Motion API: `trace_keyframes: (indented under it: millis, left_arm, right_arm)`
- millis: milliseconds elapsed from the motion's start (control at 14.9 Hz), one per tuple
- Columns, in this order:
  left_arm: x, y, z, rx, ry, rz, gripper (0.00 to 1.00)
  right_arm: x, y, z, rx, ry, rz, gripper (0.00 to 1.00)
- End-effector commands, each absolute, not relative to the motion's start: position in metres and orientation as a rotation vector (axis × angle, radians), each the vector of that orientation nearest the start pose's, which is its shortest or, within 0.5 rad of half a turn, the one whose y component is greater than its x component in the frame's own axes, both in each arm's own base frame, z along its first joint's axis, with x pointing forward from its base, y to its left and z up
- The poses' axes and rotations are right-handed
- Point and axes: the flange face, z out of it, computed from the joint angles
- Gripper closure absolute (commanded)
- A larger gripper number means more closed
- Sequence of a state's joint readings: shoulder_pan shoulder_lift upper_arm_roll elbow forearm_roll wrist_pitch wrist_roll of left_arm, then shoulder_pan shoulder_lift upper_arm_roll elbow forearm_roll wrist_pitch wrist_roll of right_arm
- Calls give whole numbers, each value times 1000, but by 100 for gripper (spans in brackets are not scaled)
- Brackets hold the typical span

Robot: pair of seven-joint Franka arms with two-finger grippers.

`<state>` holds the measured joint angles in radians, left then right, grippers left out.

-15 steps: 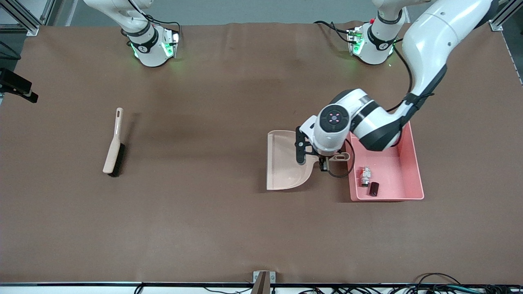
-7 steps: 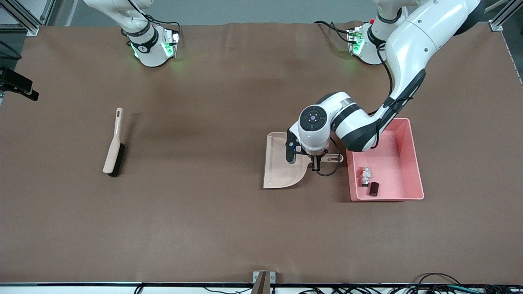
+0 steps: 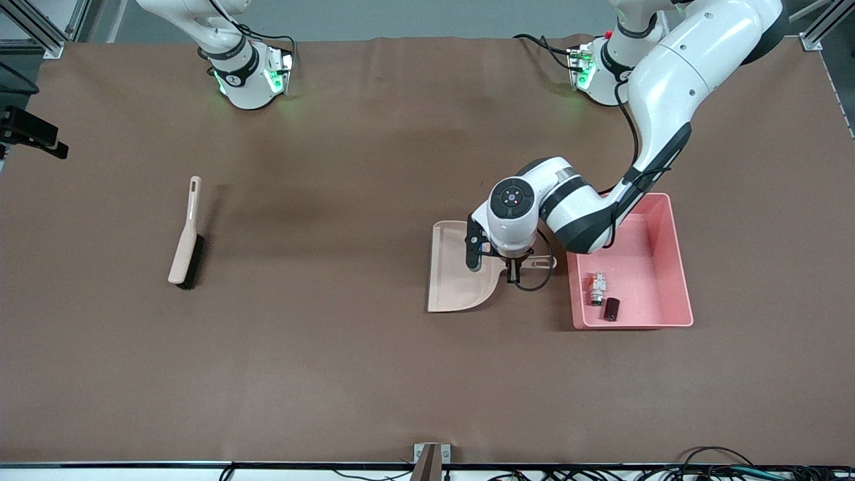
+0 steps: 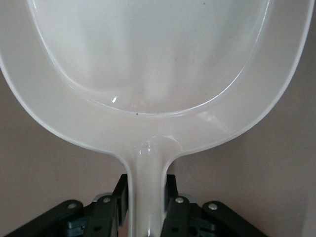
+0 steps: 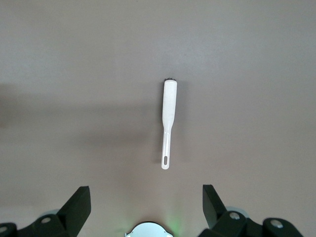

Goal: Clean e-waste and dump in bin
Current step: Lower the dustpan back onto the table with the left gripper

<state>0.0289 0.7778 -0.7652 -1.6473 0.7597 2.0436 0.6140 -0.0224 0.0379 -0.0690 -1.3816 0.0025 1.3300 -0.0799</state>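
Dustpan point(image 3: 461, 280) held beside bin point(image 3: 676, 267), e-waste point(image 3: 603, 297) inside

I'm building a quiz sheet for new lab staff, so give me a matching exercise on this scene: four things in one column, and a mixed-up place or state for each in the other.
Things:
1. dustpan
2. brush
3. e-waste
4. right hand

Places or states:
A. inside the pink bin
B. open, above the brush
C. handle gripped by the left hand, beside the bin
D. lying alone toward the right arm's end of the table

Pairs: 1-C, 2-D, 3-A, 4-B
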Motion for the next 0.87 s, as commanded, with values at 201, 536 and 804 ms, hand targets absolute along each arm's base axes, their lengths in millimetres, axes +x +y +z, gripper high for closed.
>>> trace_keyframes:
  millis: [201, 536, 804]
  left_arm:
    - [563, -372, 233, -2086, 2133, 136, 95]
    - [558, -379, 232, -2118, 2095, 131, 92]
    - [559, -379, 233, -2114, 2098, 127, 22]
  right_arm:
    - [527, -53, 678, -3144, 34, 173, 0]
    - [524, -57, 680, -3144, 47, 173, 0]
    - [526, -54, 679, -3145, 47, 168, 0]
